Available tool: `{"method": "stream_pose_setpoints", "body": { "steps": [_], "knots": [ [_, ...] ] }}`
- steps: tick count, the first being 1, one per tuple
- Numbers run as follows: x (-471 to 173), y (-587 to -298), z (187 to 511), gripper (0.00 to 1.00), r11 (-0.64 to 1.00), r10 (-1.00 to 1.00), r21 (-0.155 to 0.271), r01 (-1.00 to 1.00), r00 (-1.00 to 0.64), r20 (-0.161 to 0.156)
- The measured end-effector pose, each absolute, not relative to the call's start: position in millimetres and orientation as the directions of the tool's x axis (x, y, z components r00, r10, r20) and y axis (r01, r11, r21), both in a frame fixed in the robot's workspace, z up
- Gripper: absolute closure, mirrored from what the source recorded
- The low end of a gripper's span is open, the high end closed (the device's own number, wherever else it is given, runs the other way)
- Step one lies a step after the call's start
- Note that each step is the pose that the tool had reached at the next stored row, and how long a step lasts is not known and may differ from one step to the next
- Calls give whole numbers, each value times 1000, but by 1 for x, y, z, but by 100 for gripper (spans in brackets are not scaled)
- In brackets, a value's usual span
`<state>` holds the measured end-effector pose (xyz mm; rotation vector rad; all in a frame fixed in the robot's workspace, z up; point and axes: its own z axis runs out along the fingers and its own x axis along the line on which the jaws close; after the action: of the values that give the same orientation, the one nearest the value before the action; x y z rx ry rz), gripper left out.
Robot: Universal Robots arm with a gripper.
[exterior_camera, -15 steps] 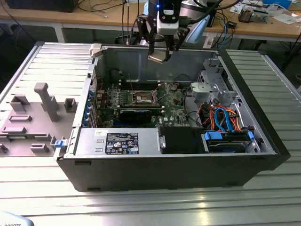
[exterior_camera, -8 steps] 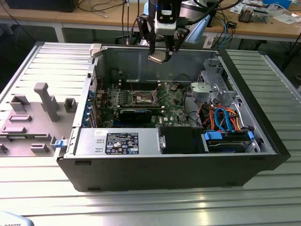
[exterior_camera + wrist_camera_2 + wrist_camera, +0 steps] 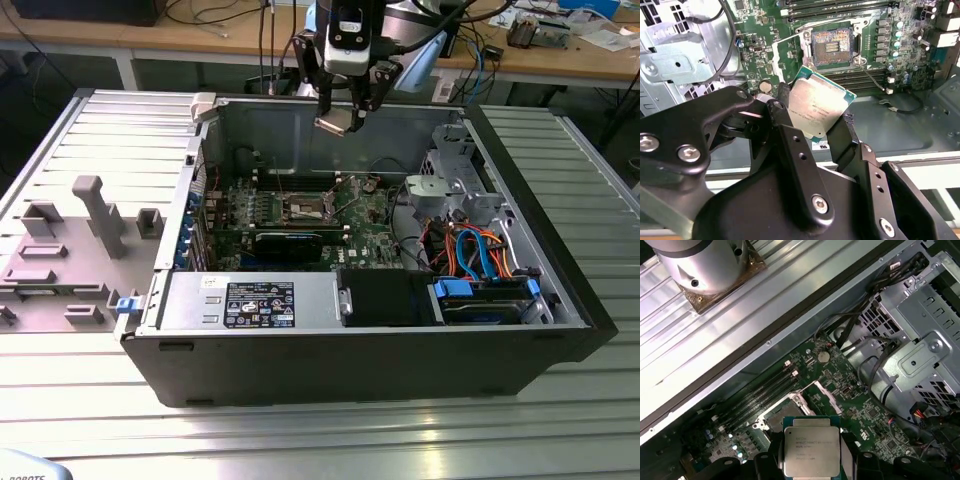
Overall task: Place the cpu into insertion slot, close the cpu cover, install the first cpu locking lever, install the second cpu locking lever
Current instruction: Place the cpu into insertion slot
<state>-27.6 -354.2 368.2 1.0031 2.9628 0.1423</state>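
The arm's black two-finger gripper (image 3: 343,116) hangs above the open black desktop computer case (image 3: 350,360), which lies on its side on a ribbed silver metal table (image 3: 560,440). The fingers (image 3: 786,132) are clenched on the cpu (image 3: 814,104), a small flat square chip with a silver-grey metal top and a green edge, pinching it by two opposite edges. In the second wrist view the chip sits tilted between the black fingertips, its metal top facing the camera.

In the exterior view the cpu is held in the air near the case's far wall, well apart from the green circuit board (image 3: 375,240). The insertion slot (image 3: 832,46), a square socket with a dark centre and a silver metal rim, sits amid that board with its centre uncovered and nothing in it. The cpu cover (image 3: 777,52), a thin square silver-grey metal frame with a large window cut-out, is swung off the socket and lies just beside it; board shows through its window.

Narrow black memory slots (image 3: 840,6) run next to the socket. A long black card (image 3: 290,243) lies across the board nearer the camera in the exterior view. A perforated silver metal drive cage (image 3: 450,185) stands at the exterior view's right, with blue and orange cables (image 3: 480,258) below it. A grey plastic fixture (image 3: 70,255) rests on the table at the exterior view's left.
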Motion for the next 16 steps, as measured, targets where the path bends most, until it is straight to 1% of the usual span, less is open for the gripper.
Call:
{"method": "stream_pose_setpoints", "body": {
  "steps": [16],
  "knots": [
    [-28, -354, 366, 46, 726, 683, 89, 682, -730, 19]
  ]
}}
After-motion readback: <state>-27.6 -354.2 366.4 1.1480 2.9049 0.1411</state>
